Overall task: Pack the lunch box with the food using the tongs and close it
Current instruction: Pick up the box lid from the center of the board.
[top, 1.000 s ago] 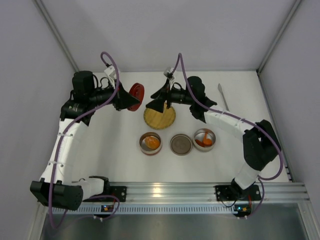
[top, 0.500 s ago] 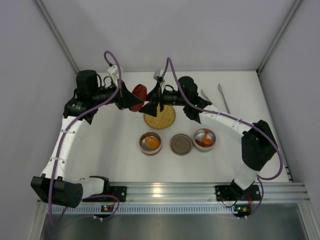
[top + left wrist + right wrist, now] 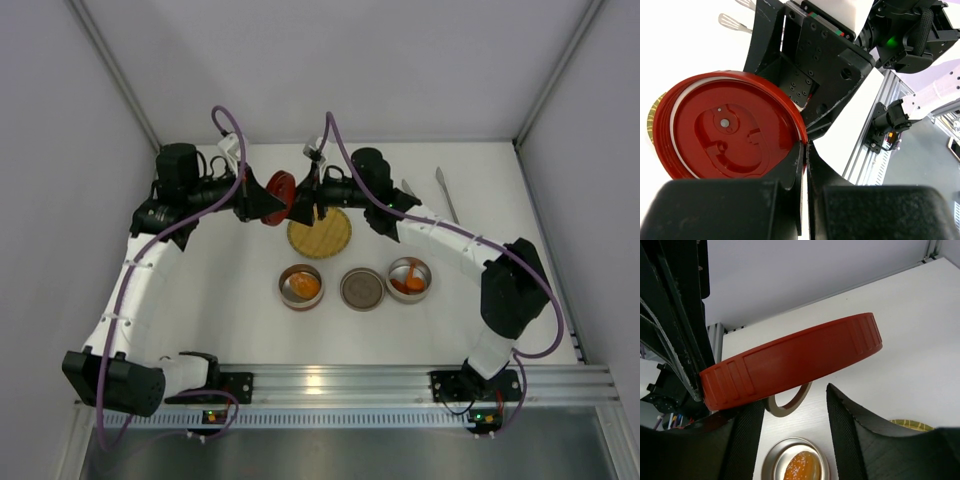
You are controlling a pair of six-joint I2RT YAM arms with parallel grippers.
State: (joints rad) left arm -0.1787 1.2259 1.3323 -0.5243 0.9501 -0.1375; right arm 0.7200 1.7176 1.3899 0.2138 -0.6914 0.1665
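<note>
My left gripper [image 3: 266, 200] is shut on the rim of a round red lid [image 3: 279, 193], holding it on edge above the table's back. The left wrist view shows the lid's inner face [image 3: 730, 130], its edge pinched at my gripper [image 3: 805, 146]. My right gripper [image 3: 300, 203] is at the lid's other side, open. In its view the lid [image 3: 790, 360] lies across my gripper [image 3: 792, 399], with a gap before the right finger. Orange food [image 3: 304, 286] sits in the left tin [image 3: 284, 290] and red-orange food [image 3: 405, 284] in the right tin [image 3: 428, 272]. The tongs [image 3: 446, 195] lie at the back right.
A yellow woven plate [image 3: 325, 236] lies just under my right gripper. A third tin [image 3: 362, 289] with a dull grey top stands between the two filled ones. A beige ring [image 3: 787, 402] shows below the lid in the right wrist view. Walls close in on three sides.
My right arm swung left from over the woven plate to the red lid, and its jaws narrowed. My left arm brought the lid slightly right towards it.
</note>
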